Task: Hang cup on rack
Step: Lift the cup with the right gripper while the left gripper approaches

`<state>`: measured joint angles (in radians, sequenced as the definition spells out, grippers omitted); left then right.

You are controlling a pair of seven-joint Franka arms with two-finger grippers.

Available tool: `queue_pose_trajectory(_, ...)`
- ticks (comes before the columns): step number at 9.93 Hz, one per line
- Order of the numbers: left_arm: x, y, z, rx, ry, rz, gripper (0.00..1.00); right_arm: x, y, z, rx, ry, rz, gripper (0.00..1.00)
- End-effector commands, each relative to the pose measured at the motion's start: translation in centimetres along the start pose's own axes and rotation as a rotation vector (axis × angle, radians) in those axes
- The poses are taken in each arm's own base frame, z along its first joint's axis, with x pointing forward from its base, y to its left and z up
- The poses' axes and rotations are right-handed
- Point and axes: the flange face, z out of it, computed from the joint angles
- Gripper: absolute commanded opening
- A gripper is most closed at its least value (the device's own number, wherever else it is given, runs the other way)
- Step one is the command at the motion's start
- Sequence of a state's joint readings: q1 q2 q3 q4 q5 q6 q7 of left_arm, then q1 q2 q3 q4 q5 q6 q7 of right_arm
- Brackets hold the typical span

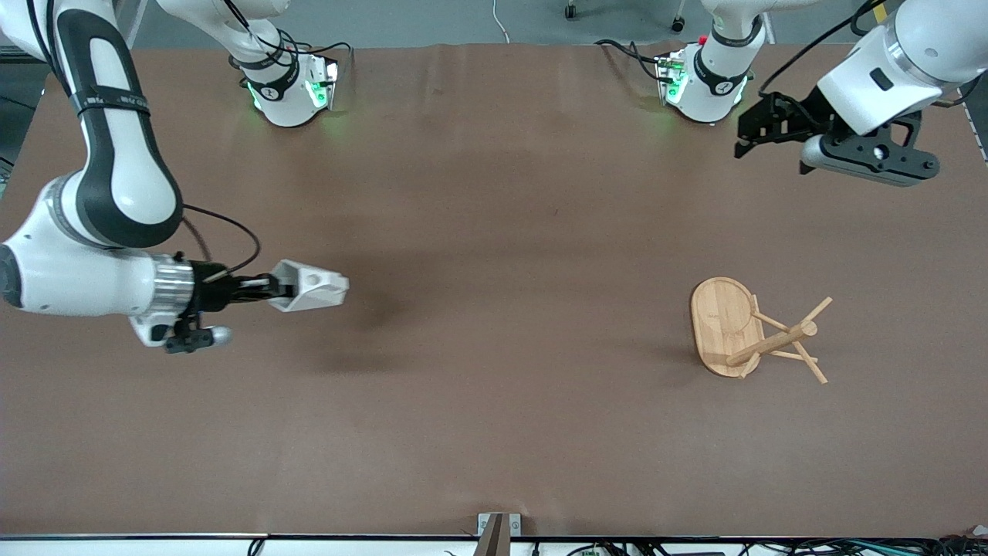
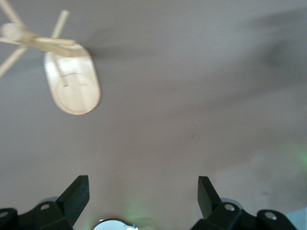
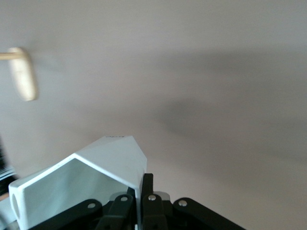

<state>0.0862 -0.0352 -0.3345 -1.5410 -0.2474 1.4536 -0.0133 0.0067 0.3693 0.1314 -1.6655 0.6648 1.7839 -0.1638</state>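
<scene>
The white faceted cup (image 1: 310, 286) is held up in the air on its side over the right arm's end of the table. My right gripper (image 1: 268, 289) is shut on the cup's wall. In the right wrist view the cup (image 3: 81, 184) sits pinched between the closed fingers (image 3: 148, 184) of the right gripper (image 3: 141, 186). The bamboo rack (image 1: 725, 324) stands on the table toward the left arm's end, its pegs spreading from the post. My left gripper (image 1: 742, 137) waits open and empty in the air near its base. The left wrist view shows the left gripper (image 2: 142, 184) wide open and the rack (image 2: 72, 88) farther off.
The brown table (image 1: 494, 232) stretches between the cup and the rack. The two arm bases (image 1: 289, 93) stand along the table's edge farthest from the front camera. The rack also shows small in the right wrist view (image 3: 23, 74).
</scene>
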Motion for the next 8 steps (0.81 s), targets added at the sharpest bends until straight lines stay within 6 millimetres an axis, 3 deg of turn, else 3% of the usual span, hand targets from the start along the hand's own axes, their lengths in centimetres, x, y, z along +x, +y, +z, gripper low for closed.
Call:
queue_pose_trajectory(1, 1.0, 3.0, 2.0, -0.089, -0.011, 0.201, 1.00, -0.6, -6.6, 3.7, 0.231, -0.050, -0.013, 0.01)
queue_pose_trajectory(3, 1.6, 6.4, 3.8, -0.190, 0.018, 0.399, 1.00, -1.5, -10.6, 7.1, 0.335, -0.117, -0.006, 0.01)
queue_pose_trajectory(6, 2.0, 12.2, 7.6, -0.184, 0.108, 0.682, 1.00, -2.7, -15.4, 9.6, 0.483, -0.166, -0.021, 0.01)
queue_pose_trajectory(8, 0.9, 17.3, 9.8, -0.159, 0.206, 0.766, 1.00, -3.8, -18.7, 11.6, 0.510, -0.168, -0.040, 0.01)
